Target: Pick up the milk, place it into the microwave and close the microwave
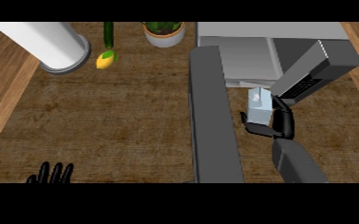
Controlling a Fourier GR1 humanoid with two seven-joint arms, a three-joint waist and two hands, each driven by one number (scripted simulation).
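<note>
The milk (259, 105) is a small pale blue-white carton, held upright in front of the open microwave (242, 57) at the right. My right hand (278, 123) is curled round its lower part, thumb on the left side and fingers on the right. The microwave's grey door (212, 118) swings out toward me, left of the carton. A dark control panel (308, 83) juts out to the right of the opening. My left hand (52, 174) rests open at the lower left edge, fingers up.
A white cylinder (49, 45) stands at the back left. A yellow lemon-like fruit (105, 60) and a green cucumber (108, 34) lie beside it. A potted plant (164, 32) sits at the back centre. Brown counter (105, 123) spreads across the left.
</note>
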